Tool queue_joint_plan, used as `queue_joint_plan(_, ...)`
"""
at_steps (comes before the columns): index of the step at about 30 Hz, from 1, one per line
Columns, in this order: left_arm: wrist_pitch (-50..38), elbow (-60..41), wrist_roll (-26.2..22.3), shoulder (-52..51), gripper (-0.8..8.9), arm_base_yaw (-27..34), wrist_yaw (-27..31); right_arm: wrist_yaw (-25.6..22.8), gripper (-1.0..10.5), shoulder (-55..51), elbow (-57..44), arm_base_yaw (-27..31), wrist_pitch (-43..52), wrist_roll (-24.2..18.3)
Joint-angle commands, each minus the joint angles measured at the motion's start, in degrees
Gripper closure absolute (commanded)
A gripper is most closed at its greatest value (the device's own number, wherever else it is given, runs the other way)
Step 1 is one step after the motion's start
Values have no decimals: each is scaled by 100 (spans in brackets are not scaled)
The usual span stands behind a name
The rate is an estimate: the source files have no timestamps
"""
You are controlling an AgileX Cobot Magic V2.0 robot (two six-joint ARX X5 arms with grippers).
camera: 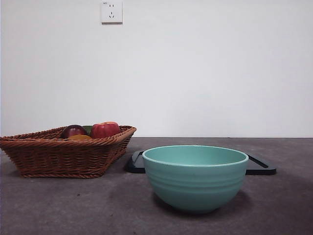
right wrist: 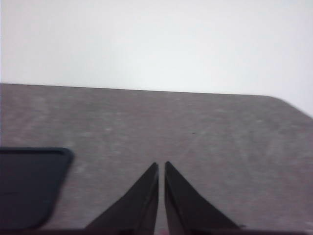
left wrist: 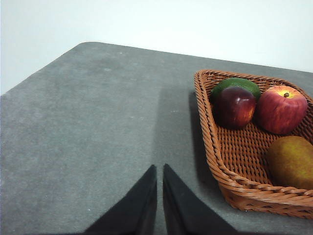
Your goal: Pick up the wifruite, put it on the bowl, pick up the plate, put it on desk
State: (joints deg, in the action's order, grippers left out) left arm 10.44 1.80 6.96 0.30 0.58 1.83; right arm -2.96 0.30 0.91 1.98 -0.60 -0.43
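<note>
The wifruite (left wrist: 292, 161), oval and orange-brown, lies in a woven basket (left wrist: 208, 127) with other fruit; in the front view only its top (camera: 79, 137) shows above the basket rim (camera: 63, 142). The teal bowl (camera: 195, 177) stands empty at the middle of the desk (camera: 58, 205). Behind the bowl lies a flat black plate (camera: 259, 166), whose corner (right wrist: 29, 186) shows in the right wrist view. My left gripper (left wrist: 160, 166) is shut above bare desk, apart from the basket. My right gripper (right wrist: 161, 163) is shut too, beside the plate. Neither holds anything.
Sharing the basket are a red apple (left wrist: 282, 108), a dark purple-red fruit (left wrist: 234, 106) and a green fruit (left wrist: 235, 84). A white wall with a socket (camera: 111, 11) backs the desk. The desk's rounded corner (left wrist: 85, 45) shows in the left wrist view.
</note>
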Motion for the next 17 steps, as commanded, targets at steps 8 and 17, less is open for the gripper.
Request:
queue_joint_plan(8,28,-111,306,-7,797,-9,-35,1139,930,-9,-24,2,168,1318)
queue_joint_plan(17,74,-55,568,-4,797,-44,-35,1515,936,-2,-15,2,-236,2046)
